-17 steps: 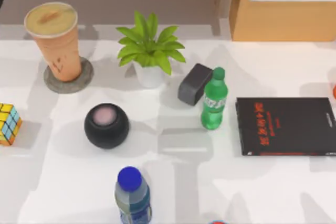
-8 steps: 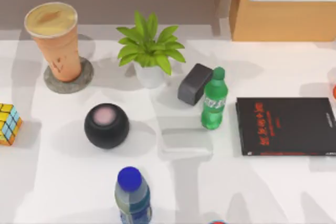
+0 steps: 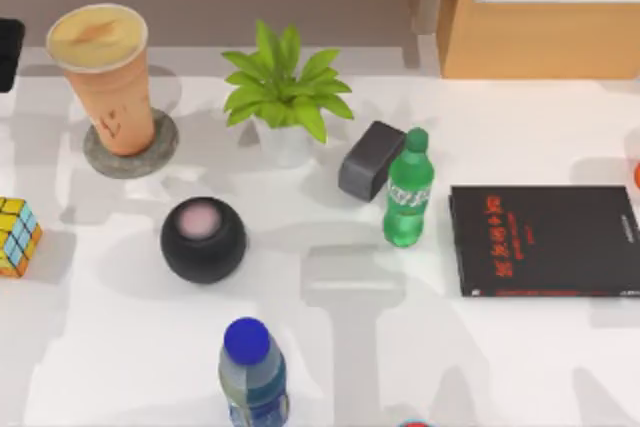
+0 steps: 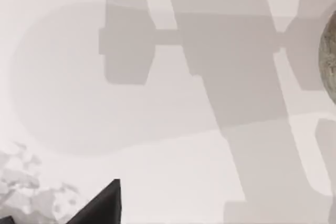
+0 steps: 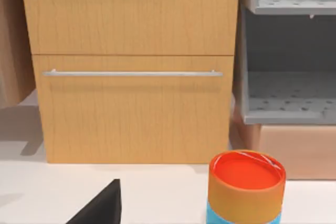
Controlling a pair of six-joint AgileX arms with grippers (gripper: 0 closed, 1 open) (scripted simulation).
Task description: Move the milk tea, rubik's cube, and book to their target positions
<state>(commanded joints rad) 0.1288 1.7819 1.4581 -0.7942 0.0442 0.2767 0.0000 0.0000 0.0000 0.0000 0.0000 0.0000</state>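
Neither arm's jaws can be judged: whether they are spread or pressed together cannot be told, and nothing is seen held. A dark piece of the left arm (image 3: 8, 52) sits at the top view's far left edge, just beside the milk tea (image 3: 103, 77).

The milk tea stands upright on a grey coaster (image 3: 131, 147) at the back left of the surface (image 3: 350, 347). The cube (image 3: 17, 235) rests at the left edge, partly cut off by it. No light-blue book can be made out; a black book (image 3: 545, 240) lies flat at the right edge.

Between them stand a speaker (image 3: 203, 239), a plant (image 3: 285, 97), a green bottle (image 3: 407, 201) touching a dark box (image 3: 370, 159), and a blue-capped bottle (image 3: 252, 372) at the front edge. Bare surface lies front left and between the bottles and the black book.

The right wrist view faces a wooden drawer (image 5: 131, 66) and an orange-lidded can (image 5: 245, 184).
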